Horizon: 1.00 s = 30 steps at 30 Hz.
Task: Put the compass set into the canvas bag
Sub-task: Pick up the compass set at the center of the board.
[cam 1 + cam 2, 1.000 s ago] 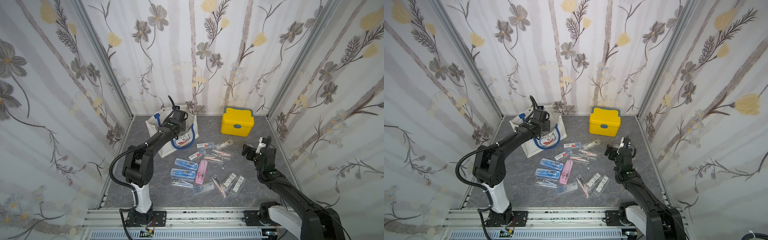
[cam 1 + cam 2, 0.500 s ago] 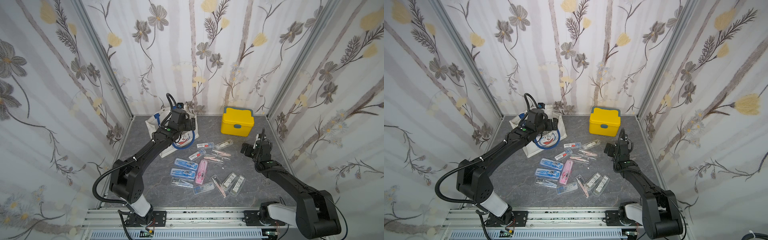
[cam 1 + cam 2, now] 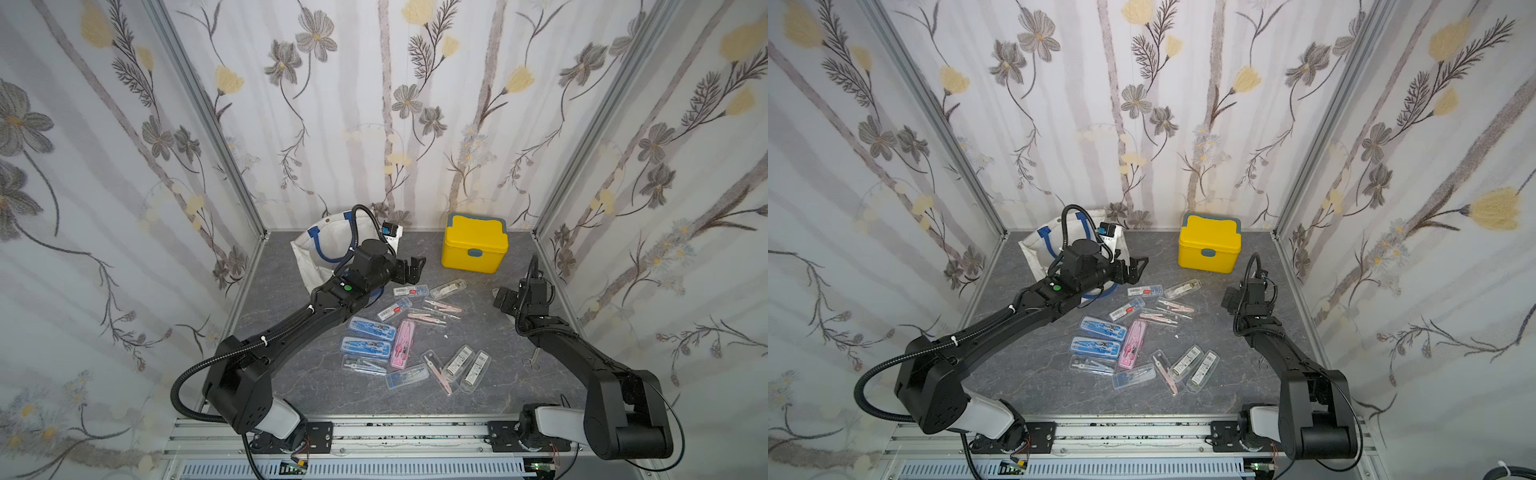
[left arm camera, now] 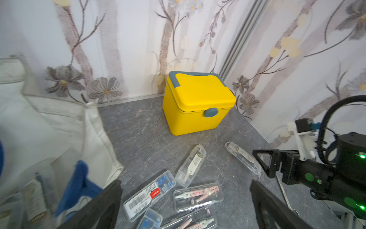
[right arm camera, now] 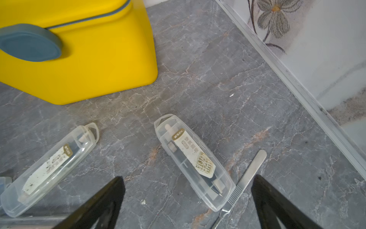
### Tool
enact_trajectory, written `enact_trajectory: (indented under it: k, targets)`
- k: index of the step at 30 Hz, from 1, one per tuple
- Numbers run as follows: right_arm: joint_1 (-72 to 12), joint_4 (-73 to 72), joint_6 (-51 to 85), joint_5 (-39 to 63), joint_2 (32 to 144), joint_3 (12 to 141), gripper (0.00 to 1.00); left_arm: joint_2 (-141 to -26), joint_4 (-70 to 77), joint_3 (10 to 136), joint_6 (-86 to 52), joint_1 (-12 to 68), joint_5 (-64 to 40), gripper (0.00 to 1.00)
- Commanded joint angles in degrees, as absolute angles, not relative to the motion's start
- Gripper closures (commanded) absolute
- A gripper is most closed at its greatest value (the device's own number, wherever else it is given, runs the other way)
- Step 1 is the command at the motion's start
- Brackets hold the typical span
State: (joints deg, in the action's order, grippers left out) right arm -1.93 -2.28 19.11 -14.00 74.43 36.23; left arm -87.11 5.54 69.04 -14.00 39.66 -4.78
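The white canvas bag (image 3: 322, 253) (image 3: 1040, 255) with blue handles lies at the back left, partly under my left arm. Several compass sets in clear cases, blue (image 3: 365, 345) and pink (image 3: 402, 343), lie scattered mid-table in both top views. My left gripper (image 3: 411, 268) (image 3: 1136, 268) hovers open and empty just right of the bag, above the back cases (image 4: 150, 194). Blurred clear cases lie inside the bag (image 4: 49, 128). My right gripper (image 3: 503, 297) (image 5: 188, 180) is open over one clear case (image 5: 194, 162), not touching it.
A yellow lidded box (image 3: 473, 249) (image 4: 198, 103) stands at the back right. A metal scalpel handle lies beside the case under my right gripper, close to the right wall. Small scissors (image 3: 531, 359) lie next to the right arm.
My left gripper has opened wide and swung right, from over the bag to above the back cases. My right gripper has stayed open, nearly in place.
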Motion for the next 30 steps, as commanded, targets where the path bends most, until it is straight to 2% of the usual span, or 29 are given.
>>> enact_trajectory:
  k: [1,10,18,25,30]
  targets:
    - [-1.2,0.1,18.2,-14.7,75.6,37.1,0.01,-89.5,9.1,69.8,-14.9,41.2,-4.9,0.0]
    - [1.0,1.5,16.8,-11.6,78.9,37.7,0.01,-97.4,4.7,73.7,-18.0,43.4,0.6,0.0]
    - [0.9,1.9,15.5,-5.6,82.0,39.6,0.01,-101.2,3.5,75.9,-18.5,43.8,0.1,0.0]
    - [0.8,4.5,13.1,-5.8,84.0,41.4,0.0,-103.4,3.6,76.6,-18.3,43.9,0.4,0.0]
    - [0.8,5.7,12.5,-10.0,86.0,42.3,0.01,-104.2,2.8,77.5,-18.5,43.9,0.2,0.0]
